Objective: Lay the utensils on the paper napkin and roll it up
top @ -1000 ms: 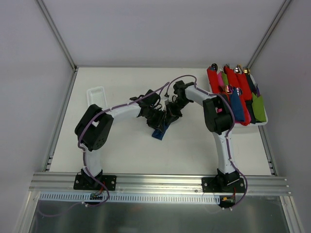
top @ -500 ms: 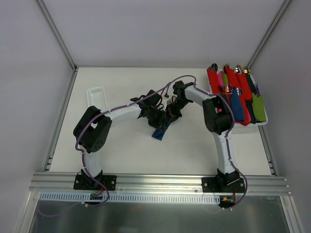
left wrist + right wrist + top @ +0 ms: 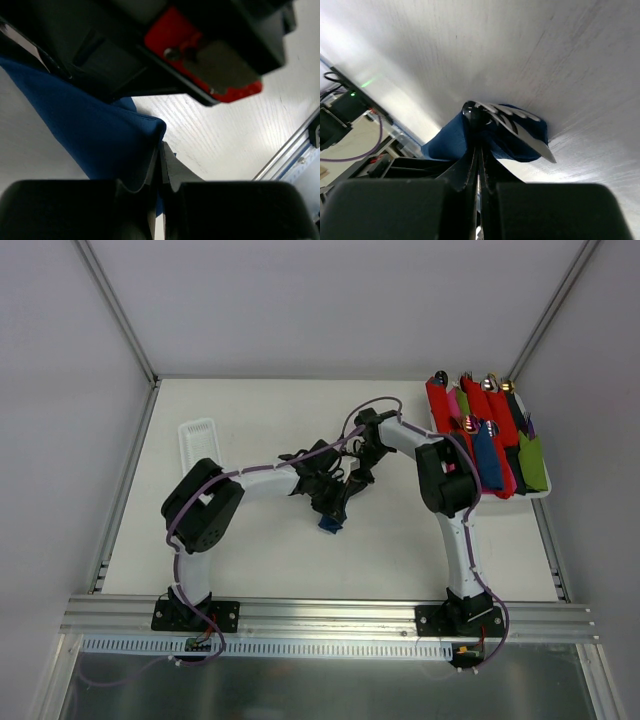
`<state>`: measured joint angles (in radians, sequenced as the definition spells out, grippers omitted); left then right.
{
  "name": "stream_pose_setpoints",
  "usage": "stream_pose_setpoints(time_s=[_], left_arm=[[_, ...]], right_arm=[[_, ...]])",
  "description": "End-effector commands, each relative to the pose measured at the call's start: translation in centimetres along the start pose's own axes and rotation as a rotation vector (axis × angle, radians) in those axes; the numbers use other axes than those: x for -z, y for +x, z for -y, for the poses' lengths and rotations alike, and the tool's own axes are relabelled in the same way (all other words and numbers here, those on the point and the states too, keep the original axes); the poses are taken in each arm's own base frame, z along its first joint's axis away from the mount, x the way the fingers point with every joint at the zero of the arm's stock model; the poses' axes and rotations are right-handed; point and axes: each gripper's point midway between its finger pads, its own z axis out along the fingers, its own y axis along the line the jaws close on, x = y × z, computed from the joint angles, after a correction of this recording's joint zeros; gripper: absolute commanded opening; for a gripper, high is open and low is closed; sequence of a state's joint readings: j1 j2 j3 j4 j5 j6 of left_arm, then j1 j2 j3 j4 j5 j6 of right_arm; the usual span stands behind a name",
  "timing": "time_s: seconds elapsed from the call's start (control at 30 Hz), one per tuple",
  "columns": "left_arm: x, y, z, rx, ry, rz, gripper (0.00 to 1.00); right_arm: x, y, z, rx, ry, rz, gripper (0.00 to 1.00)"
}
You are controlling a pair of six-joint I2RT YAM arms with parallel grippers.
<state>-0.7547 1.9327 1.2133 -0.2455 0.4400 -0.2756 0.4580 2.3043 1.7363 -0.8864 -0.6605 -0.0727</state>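
Observation:
The paper napkin is a dark blue roll in the middle of the table, mostly hidden under both grippers. My left gripper is shut, and in the left wrist view a fold of the blue napkin is pinched between its fingers. My right gripper is shut too. In the right wrist view its closed tips rest against the end of the napkin. The utensils stick out of that end: fork tines, a blade and a shiny spoon bowl.
A white tray at the right edge holds several red, pink, green and blue rolled napkins. A small white ribbed tray lies at the back left. An aluminium rail runs along the near edge. The right gripper's red-and-black body hangs close above my left fingers.
My left gripper has closed on the napkin and its arm has swung rightward toward the centre. The blue roll's near end has shifted slightly toward the front. The right arm has barely moved.

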Motion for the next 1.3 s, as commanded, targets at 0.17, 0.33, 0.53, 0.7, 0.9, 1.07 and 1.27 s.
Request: stream_pose_setpoints(time_s=[0.17, 0.33, 0.53, 0.7, 0.9, 1.07, 1.27], left_arm=[[-2.4, 3.0, -1.1, 0.064, 0.007, -0.117, 0.13], [-2.4, 4.0, -2.1, 0.087, -0.021, -0.137, 0.32], [-1.6, 4.1, -3.3, 0.125, -0.024, -0.126, 0.47], [-1.2, 4.5, -2.5, 0.095, 0.041, -0.114, 0.53], [-0.8, 4.0, -1.5, 0.051, 0.099, -0.089, 0.55], [-0.4, 4.2, -1.0, 0.037, 0.128, -0.076, 0.56], [-0.2, 4.2, -0.8, 0.032, 0.135, -0.062, 0.56]], right_arm=[[0.7, -1.5, -0.6, 0.053, -0.017, 0.05, 0.01], [4.2, -3.3, -2.4, 0.079, -0.118, 0.13, 0.12], [7.7, -4.8, -2.7, 0.088, -0.178, 0.2, 0.14], [8.9, -4.3, -4.8, 0.126, -0.262, 0.208, 0.12], [6.5, -1.9, -6.9, 0.139, -0.31, 0.115, 0.09], [3.0, 0.4, -6.5, 0.127, -0.27, 0.02, 0.07], [0.3, 1.3, -4.8, 0.12, -0.2, -0.032, 0.05]])
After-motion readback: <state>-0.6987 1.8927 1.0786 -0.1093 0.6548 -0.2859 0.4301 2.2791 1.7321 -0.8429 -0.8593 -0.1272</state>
